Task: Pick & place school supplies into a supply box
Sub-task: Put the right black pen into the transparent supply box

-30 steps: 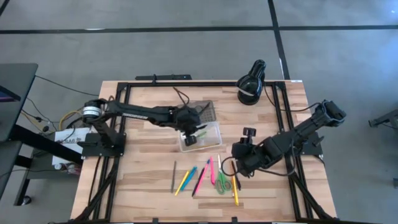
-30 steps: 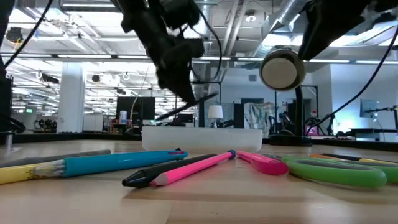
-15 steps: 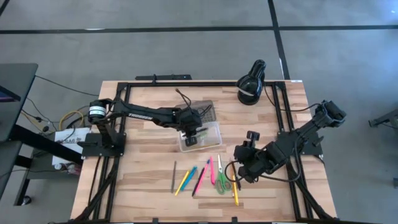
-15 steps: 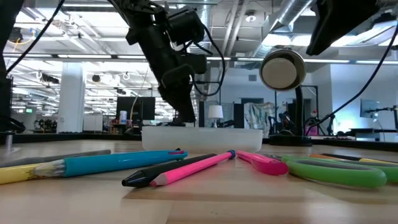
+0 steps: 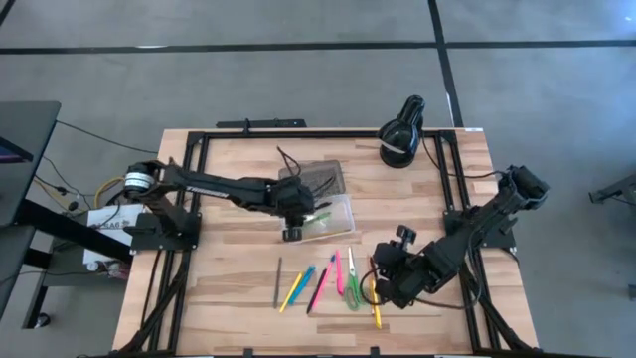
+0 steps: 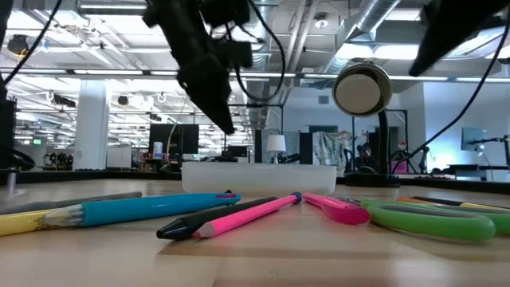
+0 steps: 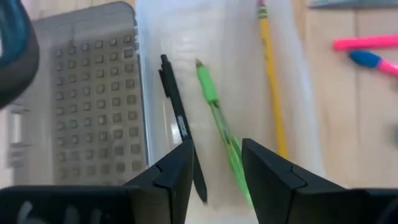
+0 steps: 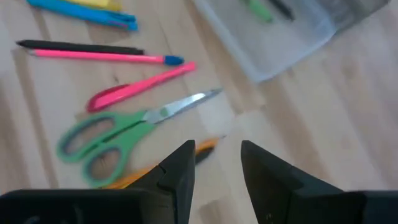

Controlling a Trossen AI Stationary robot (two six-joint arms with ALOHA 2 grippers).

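Left gripper [image 7: 214, 163] hangs over the near-left end of the supply box [image 5: 341, 212], jaws parted, holding nothing. Inside the box lie a green pen [image 7: 217, 121], a black pen [image 7: 180, 121] and a yellow pencil [image 7: 270, 74]; the grey lid [image 7: 87, 87] is folded open on the far side.

Right gripper [image 8: 216, 163], jaws parted and empty, hovers above the green-handled scissors [image 8: 118, 134] and an orange pencil [image 8: 152, 168] at the right end of the row of loose supplies on the worktop [image 5: 229, 288], near side.

Risk: the scissors and orange pencil lie touching; a descent between them could nudge one aside or pinch both. The pink pen [image 8: 140, 87] lies just beside them too.
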